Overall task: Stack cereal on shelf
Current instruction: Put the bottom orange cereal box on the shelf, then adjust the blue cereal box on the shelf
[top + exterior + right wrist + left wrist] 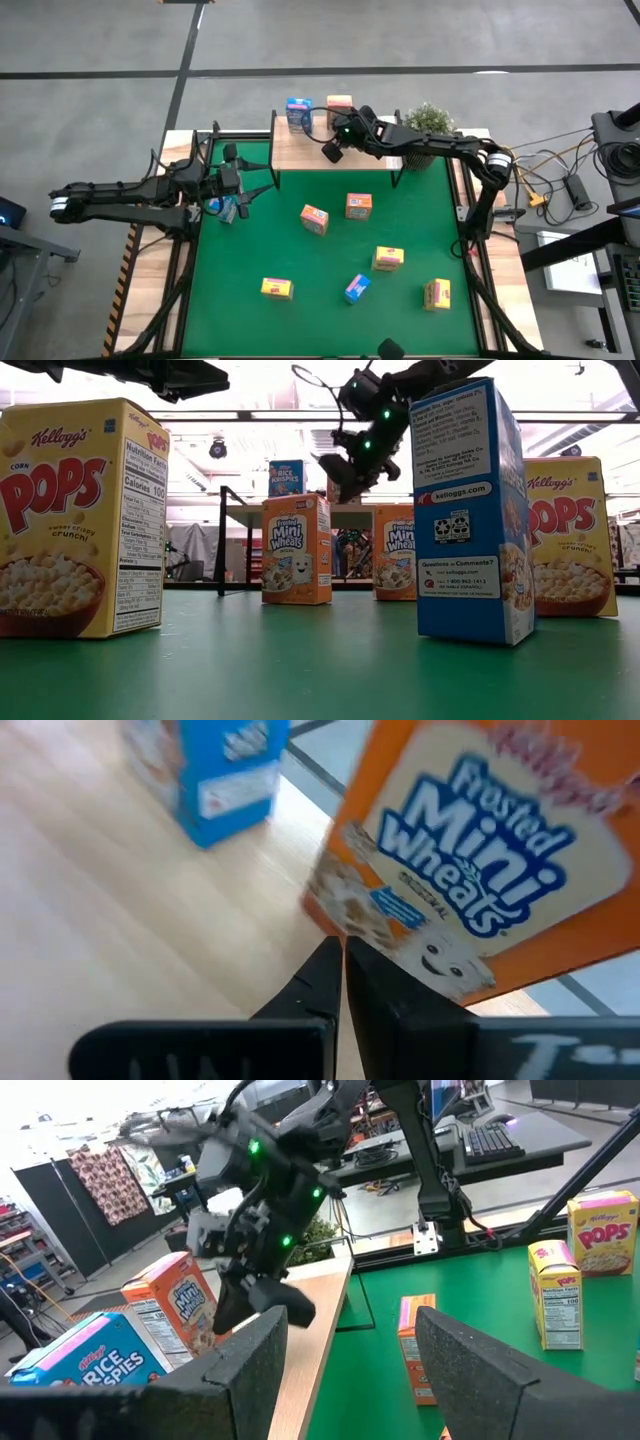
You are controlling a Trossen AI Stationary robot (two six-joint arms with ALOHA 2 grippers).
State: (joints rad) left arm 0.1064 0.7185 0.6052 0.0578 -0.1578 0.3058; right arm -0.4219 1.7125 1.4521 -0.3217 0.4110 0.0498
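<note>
Up on the light-wood shelf (300,148) at the far edge of the table there are two boxes standing: a blue Rice Krispies box (298,113) on the left and an orange Frosted Mini-Wheats box (340,106) just to its right, close together near the far edge of the board. The right gripper (333,149) hangs over the shelf just near of that orange box, its arm stretched in from the right past the potted plant (428,122); its fingers (322,982) are pressed together with nothing between them, tips pointing at the foot of the Mini-Wheats box, the bare wood below. The left gripper (246,196) sits over the left side of the green mat (330,270), arm reaching in from the left, fingers (250,1370) half open and empty, facing toward the shelf. A blue box (226,208) lies just beneath that arm at the mat's left edge. Out on the mat, six more: two orange boxes (314,218) (358,205) side by side in the middle, a yellow Corn Pops box (388,257) right of centre, another yellow one (277,288) near left, a blue box (357,288) tilted near the middle, and a yellow one (437,293) near right.
</note>
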